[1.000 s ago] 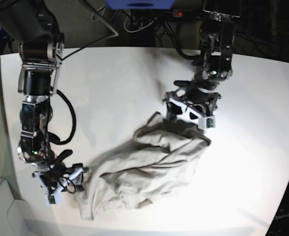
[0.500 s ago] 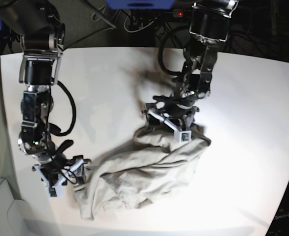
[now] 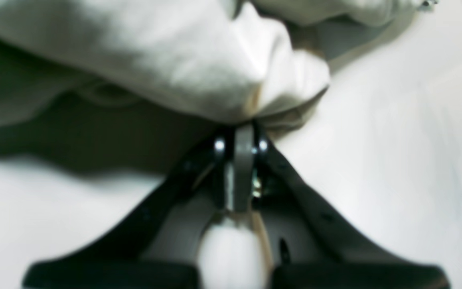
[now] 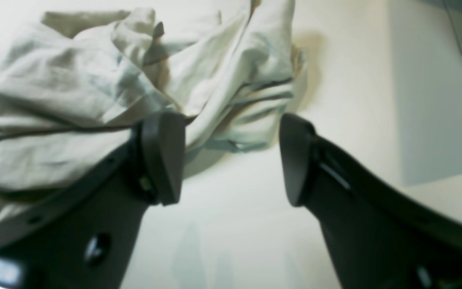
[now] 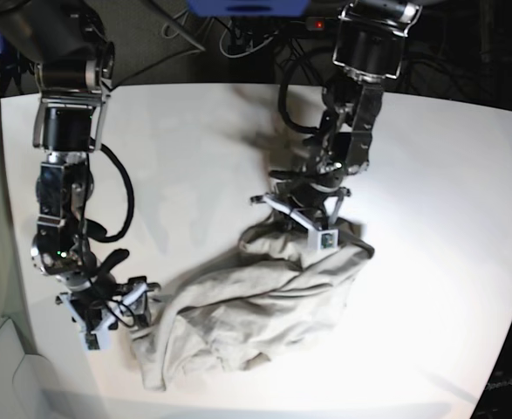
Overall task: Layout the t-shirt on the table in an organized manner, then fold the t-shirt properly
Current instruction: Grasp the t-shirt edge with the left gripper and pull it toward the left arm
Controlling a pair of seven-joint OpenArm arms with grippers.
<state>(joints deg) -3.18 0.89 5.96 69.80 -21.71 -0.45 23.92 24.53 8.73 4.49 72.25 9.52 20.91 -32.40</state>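
Observation:
The light grey-beige t-shirt (image 5: pixel 256 305) lies crumpled in a heap on the white table (image 5: pixel 194 148), near its front middle. My left gripper (image 5: pixel 297 218) sits at the heap's far edge. In the left wrist view its jaws (image 3: pixel 241 130) are pressed together, pinching a fold of the t-shirt (image 3: pixel 199 68) just off the table (image 3: pixel 395 140). My right gripper (image 5: pixel 120 307) stands at the heap's left end. In the right wrist view it (image 4: pixel 229 160) is open, its left finger (image 4: pixel 163 156) above the t-shirt (image 4: pixel 94 88) and its right finger (image 4: pixel 295 160) over bare table (image 4: pixel 347 100).
Dark cables and equipment (image 5: pixel 256 39) crowd the space beyond the table's far edge. The table's left edge (image 5: pixel 7 218) runs close beside the right arm. Bare tabletop (image 5: pixel 447 262) stretches to the right of the shirt.
My left gripper has moved left and down onto the shirt's far edge and has shut on the fabric. The right gripper has shifted only slightly and stays open.

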